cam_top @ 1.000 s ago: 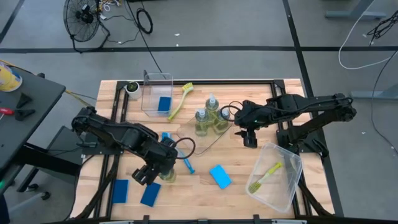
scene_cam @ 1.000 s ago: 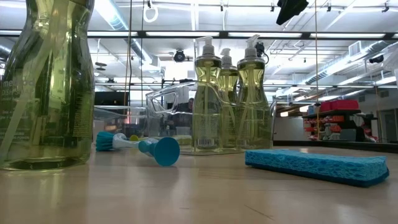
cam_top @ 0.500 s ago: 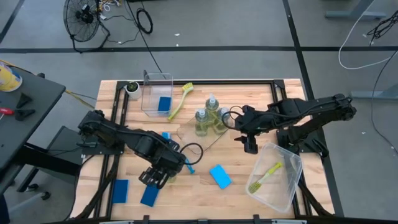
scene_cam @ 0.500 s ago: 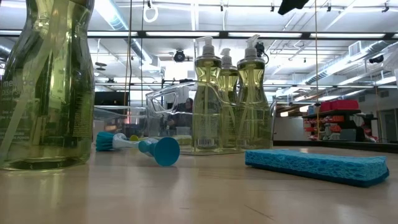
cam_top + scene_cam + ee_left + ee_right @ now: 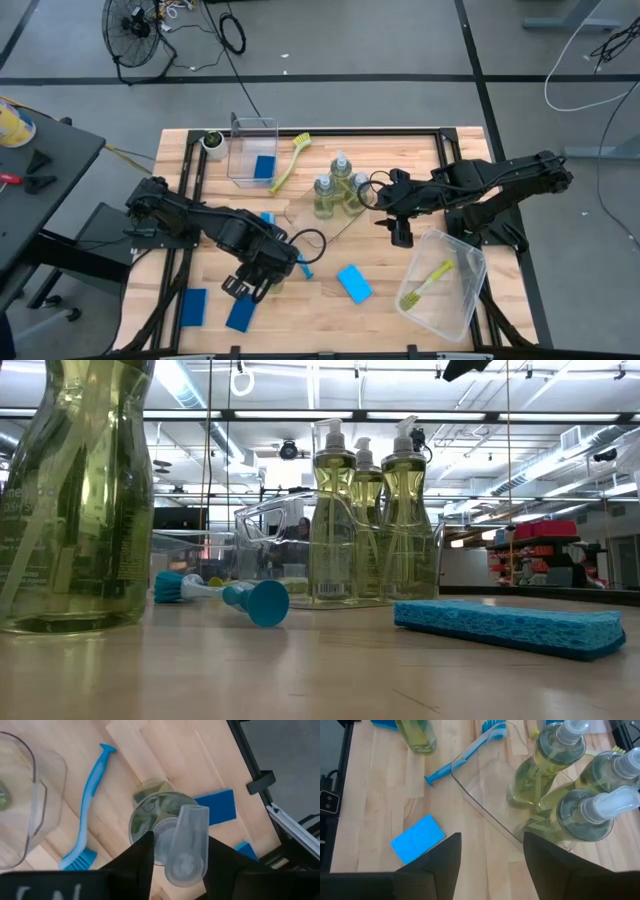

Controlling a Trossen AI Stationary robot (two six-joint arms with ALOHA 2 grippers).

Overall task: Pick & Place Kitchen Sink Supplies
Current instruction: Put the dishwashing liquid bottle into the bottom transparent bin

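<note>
One clear bottle of yellow-green liquid point(image 5: 272, 281) stands alone on its base near the table's near left; it looms at the left of the low view point(image 5: 75, 490). My left gripper point(image 5: 181, 837) is above it, pointing down, open, with a finger on each side of the bottle's pump top point(image 5: 187, 845). Three more bottles point(image 5: 338, 190) stand together mid-table. My right gripper point(image 5: 401, 232) hovers open and empty just right of them. A blue brush point(image 5: 298, 262) lies beside the lone bottle. A blue sponge point(image 5: 352, 284) lies flat nearby. My left gripper's fingers point(image 5: 142, 857) stand on either side of the lone bottle's neck, coming from above. I cannot tell whether they touch it. The bottle stands upright on the table.
Two blue sponges point(image 5: 215, 310) lie at the near left. A clear upright bin point(image 5: 252, 148) at the back holds a sponge, with a yellow-green brush point(image 5: 288, 160) beside it. A tipped clear bin point(image 5: 442, 285) holds another yellow-green brush. A clear high-walled bin holds the three bottles.
My left gripper has moved down a little over the lone bottle's top, and has kept there for the last half second. The bottle still stands on the table.
</note>
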